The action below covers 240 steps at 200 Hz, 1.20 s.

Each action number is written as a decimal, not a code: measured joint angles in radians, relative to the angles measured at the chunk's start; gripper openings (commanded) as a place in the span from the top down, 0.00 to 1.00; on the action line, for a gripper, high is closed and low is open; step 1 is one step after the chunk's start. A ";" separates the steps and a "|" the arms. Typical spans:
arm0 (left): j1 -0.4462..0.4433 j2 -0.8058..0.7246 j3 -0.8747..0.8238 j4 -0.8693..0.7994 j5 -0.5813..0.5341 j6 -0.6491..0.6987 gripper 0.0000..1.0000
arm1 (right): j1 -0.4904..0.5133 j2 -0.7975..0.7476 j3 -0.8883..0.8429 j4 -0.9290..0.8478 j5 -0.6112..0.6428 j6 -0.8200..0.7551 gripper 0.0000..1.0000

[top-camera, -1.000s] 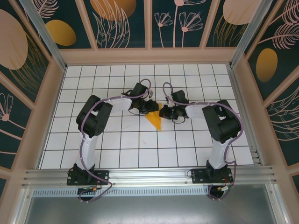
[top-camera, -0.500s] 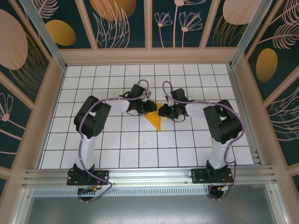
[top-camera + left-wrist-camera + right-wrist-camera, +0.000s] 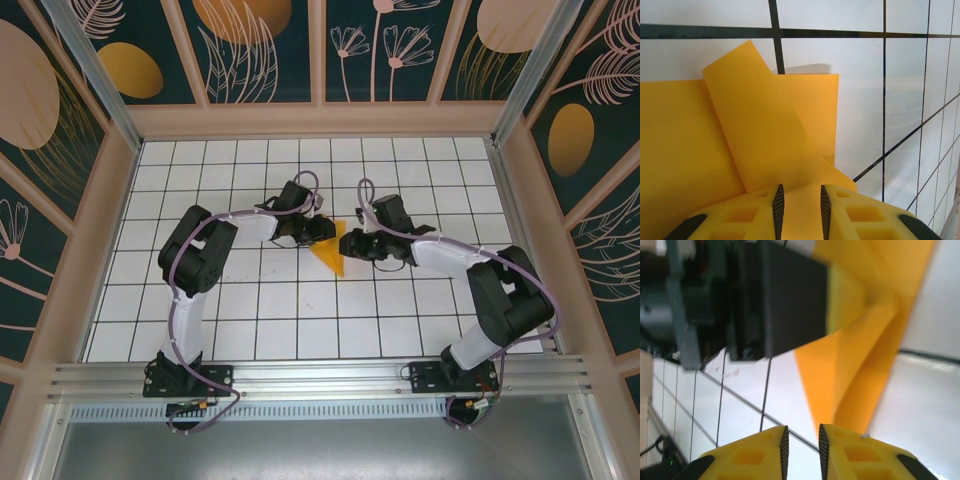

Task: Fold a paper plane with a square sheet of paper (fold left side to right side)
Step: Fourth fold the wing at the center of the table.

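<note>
- The right arm has swung since a second ago: its elbow now sits far out toward 4 o'clock. Its forearm reaches in toward the middle of the tabletop (image 3: 300,310) from the 3 o'clock side.
- The right end effector (image 3: 354,243) has risen and shifted a little sideways. It remains just beside the 3 o'clock edge of the paper plane (image 3: 331,256).
- The left arm and the left end effector (image 3: 322,231) have kept their place at the paper's 10 o'clock corner.
- The paper plane, only partly folded, lies near the centre of the tabletop and has not moved. It is an orange wedge with its tip toward 6 o'clock.
- In the left wrist view the left end effector (image 3: 799,192) has its jaws slightly apart over the paper plane (image 3: 755,135). The orange sheet shows between the two pads.
- In the right wrist view the right end effector (image 3: 801,432) has its jaws narrowly apart with bare white tile between them, so it grips nothing. The paper plane (image 3: 860,355) rises just to the 1 o'clock side of it.
- My reading is that the right arm has let go and is re-angling for a fresh approach. Meanwhile the left stays over the flap, so the fold still needs pressing.
- From above, both end effectors cover the paper's 12 o'clock end, so the creases there cannot be counted.
- The right wrist view is blurred. Whether the right-hand finger touches the paper's lower edge cannot be told.
</note>
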 measured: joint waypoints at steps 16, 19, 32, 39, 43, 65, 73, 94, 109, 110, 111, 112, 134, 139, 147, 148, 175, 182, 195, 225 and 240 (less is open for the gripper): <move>0.000 0.000 0.000 0.000 0.000 0.000 0.70 | 0.040 0.007 -0.001 0.014 -0.011 0.011 0.78; 0.000 0.000 0.000 0.000 0.000 0.000 0.71 | 0.046 0.011 0.000 0.017 -0.014 0.013 0.78; 0.000 0.000 0.000 0.000 0.000 0.000 0.71 | 0.062 0.031 0.000 0.029 -0.023 0.019 0.78; 0.000 0.000 0.000 0.000 0.000 0.000 0.71 | 0.065 0.047 0.000 0.033 -0.025 0.022 0.79; 0.000 0.000 0.000 0.000 0.000 0.000 0.71 | 0.065 0.054 0.000 0.035 -0.025 0.023 0.79; 0.000 0.000 0.000 0.000 0.000 0.000 0.71 | 0.065 0.097 0.000 0.034 -0.022 0.023 0.79; 0.000 0.000 0.000 0.000 0.000 0.000 0.71 | 0.065 0.109 0.000 0.031 -0.021 0.023 0.79; 0.000 0.000 0.000 0.000 0.000 0.000 0.71 | 0.065 0.124 0.000 0.026 -0.014 0.023 0.79; 0.000 0.000 0.000 0.000 0.000 0.000 0.71 | 0.065 0.128 0.000 0.026 -0.014 0.023 0.79; 0.000 0.000 0.000 -0.001 0.000 0.000 0.71 | 0.065 0.129 0.000 0.026 -0.014 0.023 0.79; 0.000 0.000 0.000 0.000 0.000 0.000 0.71 | 0.065 0.129 0.000 0.026 -0.014 0.023 0.79; 0.000 0.000 0.000 0.000 0.000 0.000 0.71 | 0.065 0.129 0.000 0.026 -0.014 0.023 0.79; 0.000 0.000 0.000 -0.001 0.000 0.000 0.71 | 0.065 0.136 0.000 0.026 -0.014 0.023 0.79; 0.000 0.000 0.000 -0.001 0.000 0.000 0.71 | 0.065 0.137 0.000 0.026 -0.014 0.023 0.79; 0.000 0.000 0.000 -0.001 0.000 0.000 0.71 | 0.065 0.138 0.000 0.026 -0.014 0.023 0.79; 0.000 0.000 0.000 -0.001 0.000 0.000 0.71 | 0.065 0.138 0.000 0.027 -0.014 0.023 0.79; 0.000 0.000 0.000 -0.001 0.000 0.000 0.71 | 0.065 0.147 0.000 0.027 -0.010 0.023 0.79; 0.000 0.000 0.000 -0.001 0.000 0.000 0.71 | 0.065 0.149 -0.001 0.027 -0.006 0.023 0.79; 0.000 0.000 0.000 -0.001 0.000 0.000 0.71 | 0.065 0.150 -0.001 0.027 0.000 0.023 0.79; 0.000 0.000 0.000 -0.001 -0.001 0.000 0.71 | 0.065 0.151 -0.001 0.027 0.005 0.023 0.80; 0.000 0.000 0.000 -0.001 -0.002 0.000 0.71 | 0.065 0.151 -0.002 0.027 0.009 0.023 0.80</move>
